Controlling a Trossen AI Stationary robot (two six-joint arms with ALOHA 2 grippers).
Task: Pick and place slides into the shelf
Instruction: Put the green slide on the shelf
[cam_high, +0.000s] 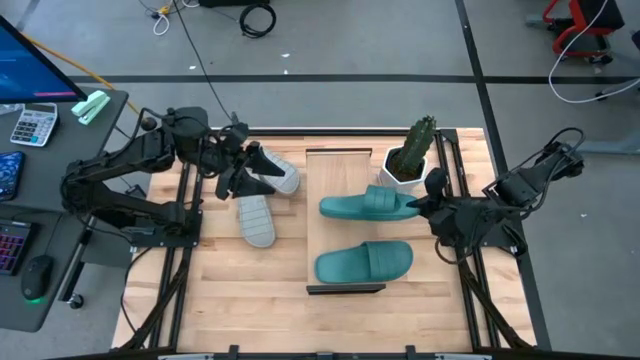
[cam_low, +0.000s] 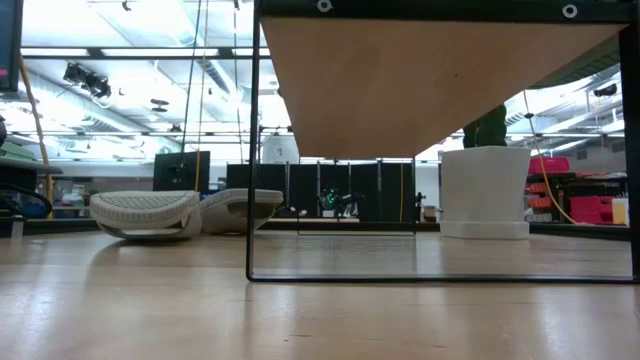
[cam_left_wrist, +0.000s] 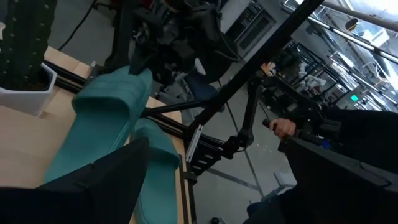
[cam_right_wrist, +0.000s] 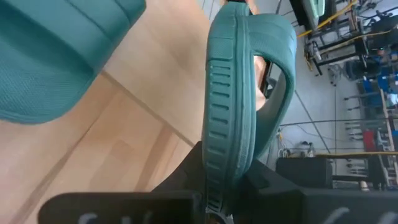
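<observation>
Two teal slides are over the light-wood shelf (cam_high: 340, 170). One teal slide (cam_high: 363, 262) lies flat on its near half. The other teal slide (cam_high: 365, 205) is over the far half, turned on its edge, with my right gripper (cam_high: 425, 207) shut on its right end. Two light grey slides (cam_high: 255, 220) (cam_high: 280, 175) lie on the slatted tabletop left of the shelf, also seen in the low view (cam_low: 145, 215) (cam_low: 240, 208). My left gripper (cam_high: 238, 170) hovers open above the far grey slide, with nothing between its fingers (cam_left_wrist: 118, 177). My right gripper pinches the sole's end (cam_right_wrist: 219, 165) between its two fingers, one on the underside and one on the footbed. The fingers come from the table's right, slanting down, along the slide's length. The slide stands on its edge, strap (cam_right_wrist: 280, 68) to one side; whether it touches the shelf I cannot tell.
A white pot with a cactus (cam_high: 408, 160) stands at the shelf's far right corner, close to the held slide. Dark frame rails (cam_high: 180, 250) run along the table's left and right sides. A person's hand (cam_left_wrist: 283, 127) shows in the room beyond the table.
</observation>
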